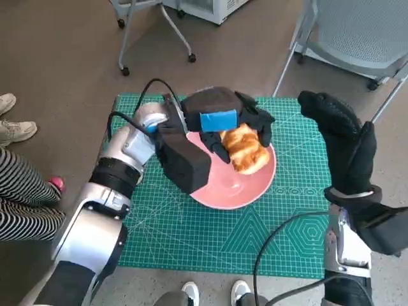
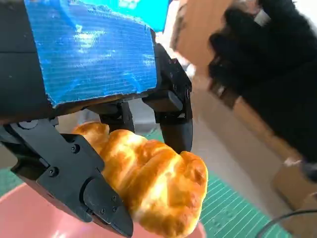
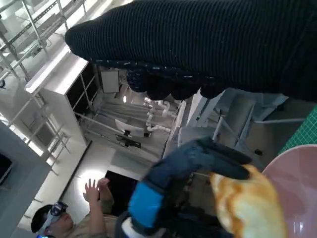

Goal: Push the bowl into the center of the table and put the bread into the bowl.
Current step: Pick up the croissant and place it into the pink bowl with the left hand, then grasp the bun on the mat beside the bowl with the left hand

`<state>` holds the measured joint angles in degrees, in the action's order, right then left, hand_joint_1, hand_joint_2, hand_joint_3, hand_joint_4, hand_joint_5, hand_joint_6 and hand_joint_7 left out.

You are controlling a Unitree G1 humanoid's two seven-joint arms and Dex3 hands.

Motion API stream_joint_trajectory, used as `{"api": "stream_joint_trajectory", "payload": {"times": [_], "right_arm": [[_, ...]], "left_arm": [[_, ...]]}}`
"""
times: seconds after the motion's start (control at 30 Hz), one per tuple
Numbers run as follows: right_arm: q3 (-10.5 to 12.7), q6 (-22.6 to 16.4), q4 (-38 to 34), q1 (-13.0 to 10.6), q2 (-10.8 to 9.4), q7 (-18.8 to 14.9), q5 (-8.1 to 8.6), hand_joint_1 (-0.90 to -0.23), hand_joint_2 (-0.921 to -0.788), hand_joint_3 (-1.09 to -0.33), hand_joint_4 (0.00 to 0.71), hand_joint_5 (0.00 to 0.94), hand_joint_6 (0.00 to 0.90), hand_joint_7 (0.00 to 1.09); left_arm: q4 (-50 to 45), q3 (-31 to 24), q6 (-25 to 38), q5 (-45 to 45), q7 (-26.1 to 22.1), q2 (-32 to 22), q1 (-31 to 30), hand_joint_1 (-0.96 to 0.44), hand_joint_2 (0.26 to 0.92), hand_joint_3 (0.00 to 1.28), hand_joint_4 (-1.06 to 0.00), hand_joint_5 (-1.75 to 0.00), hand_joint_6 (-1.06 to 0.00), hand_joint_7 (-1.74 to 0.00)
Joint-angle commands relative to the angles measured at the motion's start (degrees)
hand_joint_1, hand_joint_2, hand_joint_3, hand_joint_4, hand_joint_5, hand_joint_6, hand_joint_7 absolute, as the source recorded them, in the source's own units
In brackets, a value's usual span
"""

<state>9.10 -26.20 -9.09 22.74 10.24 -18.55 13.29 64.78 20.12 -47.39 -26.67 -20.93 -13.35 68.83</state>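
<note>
1. The left hand [image 1: 220, 121] grips the bread [image 1: 245, 150] and holds it just over the pink bowl [image 1: 217, 194], likely so it can drop in
2. The bowl sits near the middle of the green worktop [image 1: 191, 236]
3. The right hand [image 1: 341, 137] is raised beside the bowl with its fingers apart, holding nothing
4. There is one bowl and one bread

Light: bright and even in the head view; soft shadows under the left hand [image 1: 220, 118] on the pink bowl [image 1: 233, 188].
Glare: a pale sheen on the bowl's floor; blown-out ceiling lights in the right wrist view.
Blur: background soft in the left wrist view; the bread [image 2: 148, 181] sharp.
Distortion: wide-angle bending at the head view's edges.
</note>
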Motion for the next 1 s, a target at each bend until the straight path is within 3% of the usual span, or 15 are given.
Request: {"api": "stream_joint_trajectory", "payload": {"times": [0.03,0.07,0.13,0.2,0.27,0.53,0.73,1.0], "right_arm": [[0.3,0.7,0.0,-1.6,0.4,0.6,-0.32,-0.692,-0.921,-0.702,0.235,0.005,0.106,0.56],[0.3,0.7,0.1,-1.7,0.4,0.6,-0.32,-0.692,-0.921,-0.702,0.235,0.005,0.107,0.56],[0.3,0.9,0.3,-1.7,0.4,0.7,-0.34,-0.692,-0.921,-0.702,0.236,0.005,0.108,0.56],[0.2,0.9,0.5,-1.9,0.4,0.8,-0.43,-0.691,-0.921,-0.702,0.236,0.005,0.109,0.56],[0.1,1.0,0.6,-1.9,0.4,0.9,-0.45,-0.690,-0.921,-0.701,0.236,0.005,0.109,0.56],[-0.2,1.0,0.5,-2.1,0.2,0.7,-0.29,-0.689,-0.921,-0.703,0.234,0.003,0.109,0.56],[-0.4,0.8,0.6,-2.2,0.2,0.5,-0.22,-0.692,-0.921,-0.704,0.227,0.000,0.108,0.56],[-0.6,0.9,0.6,-2.3,0.0,0.3,0.16,-0.694,-0.921,-0.706,0.221,0.000,0.107,0.56]], "left_arm": [[1.7,1.2,1.9,-1.1,-0.3,0.4,1.8,0.00,0.921,0.15,-0.60,-1.25,-0.51,-1.28],[2.0,1.3,2.6,-0.9,-1.1,0.5,1.7,0.00,0.921,0.16,-0.59,-1.26,-0.50,-1.30],[2.3,1.2,4.1,0.0,-3.2,0.6,1.5,-0.05,0.852,0.11,-0.48,-0.67,-0.43,-0.79],[2.3,0.9,5.3,0.7,-4.9,0.7,1.2,-0.08,0.825,0.07,-0.42,-0.35,-0.41,-0.51],[1.8,0.8,6.3,1.0,-6.0,0.6,0.8,-0.11,0.803,0.03,-0.34,-0.14,-0.37,-0.29],[-0.3,0.4,7.3,1.2,-6.2,-0.6,-0.6,-0.27,0.779,0.00,-0.21,-0.01,-0.30,-0.09],[-1.9,-0.3,5.3,1.7,-5.6,-2.7,-1.7,-0.35,0.783,0.00,-0.18,0.00,-0.29,-0.07],[-6.2,-3.3,0.5,5.7,-8.9,-9.2,-3.5,-0.43,0.785,0.00,-0.16,0.00,-0.27,-0.04]]}}
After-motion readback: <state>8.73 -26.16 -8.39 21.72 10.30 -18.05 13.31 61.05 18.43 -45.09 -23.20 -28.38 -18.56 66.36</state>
